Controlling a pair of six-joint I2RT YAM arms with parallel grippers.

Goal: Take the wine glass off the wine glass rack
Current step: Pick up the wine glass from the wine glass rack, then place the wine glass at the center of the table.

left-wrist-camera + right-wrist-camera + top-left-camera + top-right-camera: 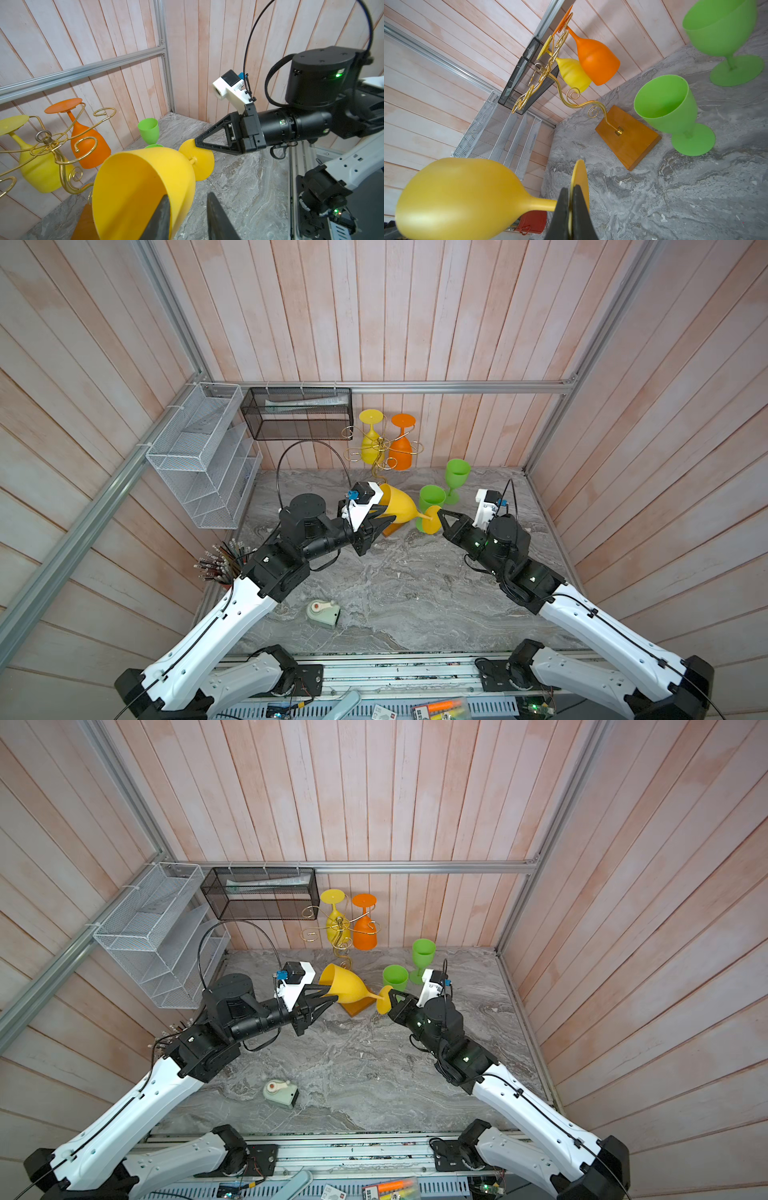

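The wine glass, golden yellow, lies level in the air above the table, off the rack. My right gripper is shut on the edge of its round foot. My left gripper straddles the bowl's rim: one finger sits inside the bowl, the other stands outside, a gap away from the wall. The wine glass rack, gold wire on an orange-brown base, carries a pale yellow glass and an orange glass hanging upside down.
Two green glasses stand upright right of the rack. A black mesh basket and a white wire shelf hang on the walls. A holder of pens and a small pale device sit nearer the front.
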